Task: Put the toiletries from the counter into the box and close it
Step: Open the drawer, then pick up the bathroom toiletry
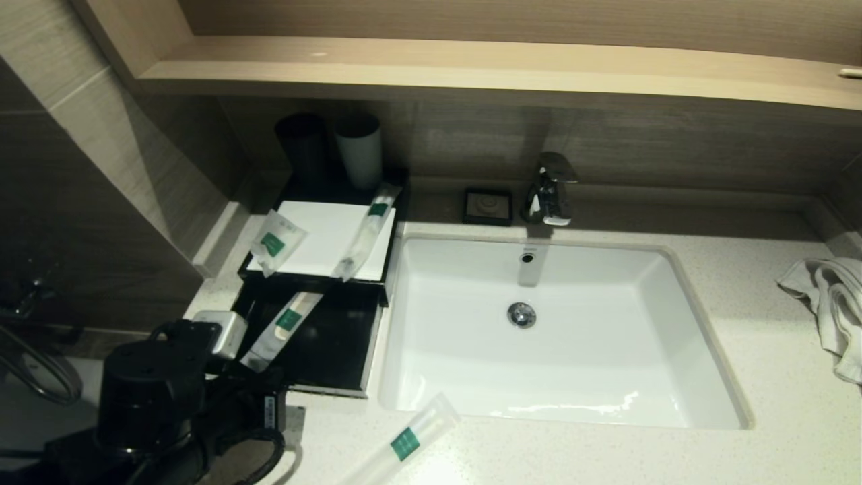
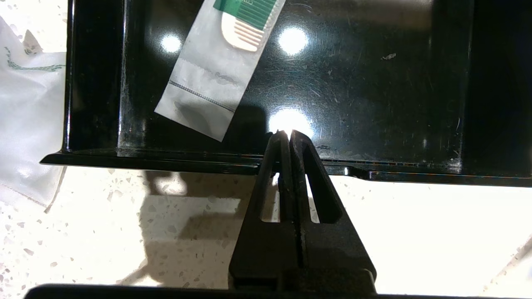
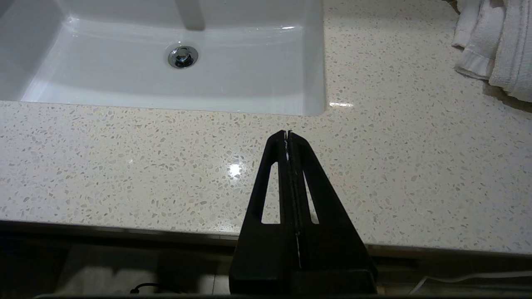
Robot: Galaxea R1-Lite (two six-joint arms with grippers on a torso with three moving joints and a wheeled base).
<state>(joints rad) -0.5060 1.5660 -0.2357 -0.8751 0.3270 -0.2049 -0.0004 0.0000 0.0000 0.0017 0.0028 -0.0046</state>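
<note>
The black box [image 1: 337, 357] stands left of the sink, its near half open, a white panel [image 1: 316, 236] over its far half. One white packet with a green label [image 1: 283, 327] lies in the open half; it also shows in the left wrist view [image 2: 216, 74] with a comb inside. Two packets rest on the white panel: a short one [image 1: 275, 241] and a long one [image 1: 367, 229]. Another packet [image 1: 404, 441] lies on the counter before the sink. My left gripper [image 2: 286, 135] is shut and empty over the box's front rim [image 2: 166, 160]. My right gripper [image 3: 287, 133] is shut and empty above the counter's front.
The white sink [image 1: 673, 283] with faucet [image 1: 551, 188] fills the middle. Two cups [image 1: 360, 151] stand behind the box, a soap dish [image 1: 487, 205] beside the faucet. A white towel [image 1: 832, 303] lies at far right. A wooden shelf [image 1: 471, 64] overhangs the back.
</note>
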